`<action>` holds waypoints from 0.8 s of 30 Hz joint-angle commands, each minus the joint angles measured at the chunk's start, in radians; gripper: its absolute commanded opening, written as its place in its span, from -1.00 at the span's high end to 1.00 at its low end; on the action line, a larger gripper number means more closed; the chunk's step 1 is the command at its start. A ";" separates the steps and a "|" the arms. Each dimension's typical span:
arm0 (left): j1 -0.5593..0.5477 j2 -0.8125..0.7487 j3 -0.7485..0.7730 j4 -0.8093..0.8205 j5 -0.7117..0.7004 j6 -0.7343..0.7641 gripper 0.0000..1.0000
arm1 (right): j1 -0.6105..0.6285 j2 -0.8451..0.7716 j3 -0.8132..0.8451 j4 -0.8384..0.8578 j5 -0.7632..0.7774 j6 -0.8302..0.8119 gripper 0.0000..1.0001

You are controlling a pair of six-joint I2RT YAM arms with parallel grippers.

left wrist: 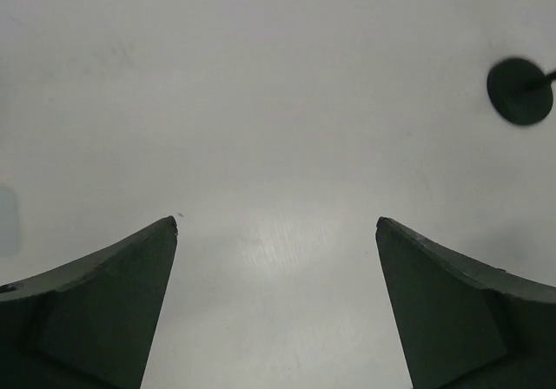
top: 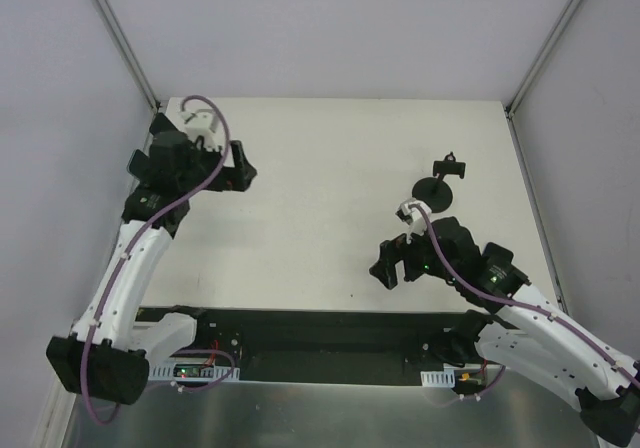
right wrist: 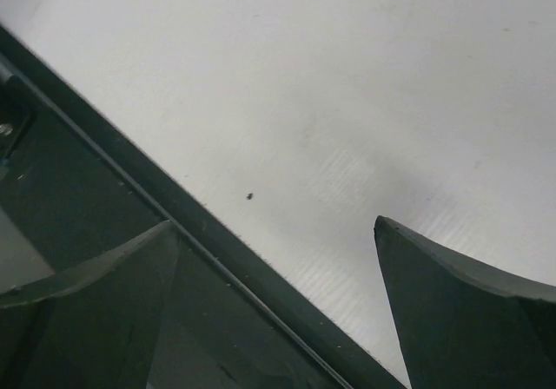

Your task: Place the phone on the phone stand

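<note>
Left gripper point(top: 243, 168), near the far left corner of the table point(top: 320, 158): two dark, wedge-shaped fingers point(left wrist: 95, 311) with matt faces that taper to blunt tips. They are spread wide with only bare surface between them, and nothing is held

Right gripper point(top: 385, 266), close to the near edge and right of centre: fingers of the same dark, matt wedge form, likewise set wide apart and gripping nothing. Its wrist view looks across the near edge, where the white surface meets a black strip point(right wrist: 78, 163) that runs diagonally through the frame. A tiny dark speck point(right wrist: 250, 196) lies on the surface just beside that strip

Stand point(top: 440, 183), near the right edge in the far half of the table, just beyond the right gripper: black throughout, with a flat round base disc and a thin stem rising to a small cross-shaped head. In the left wrist view the disc shows at upper right as a plain matt circle, its stem leading off frame

Phone: cannot be made out in any of the three views. A faint blue-grey patch point(left wrist: 7, 220) at the left margin of the left wrist view is too indistinct to identify

Table: white, smooth and slightly glossy, with fine parallel streaks in the sheen under each gripper

Arms: white shells with black joints. A purple cable point(top: 150, 228) loops along the left one
</note>
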 commanded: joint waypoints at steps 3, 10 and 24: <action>-0.334 0.192 -0.062 0.055 0.007 0.097 -0.90 | -0.051 -0.059 0.034 -0.078 0.410 0.173 -0.93; -0.452 0.385 0.024 0.108 0.188 0.064 -0.91 | -0.311 0.040 0.121 -0.053 0.515 0.160 -0.93; -0.515 0.346 -0.035 0.150 0.418 -0.101 -0.89 | -0.744 0.442 0.457 0.060 0.175 0.109 -0.70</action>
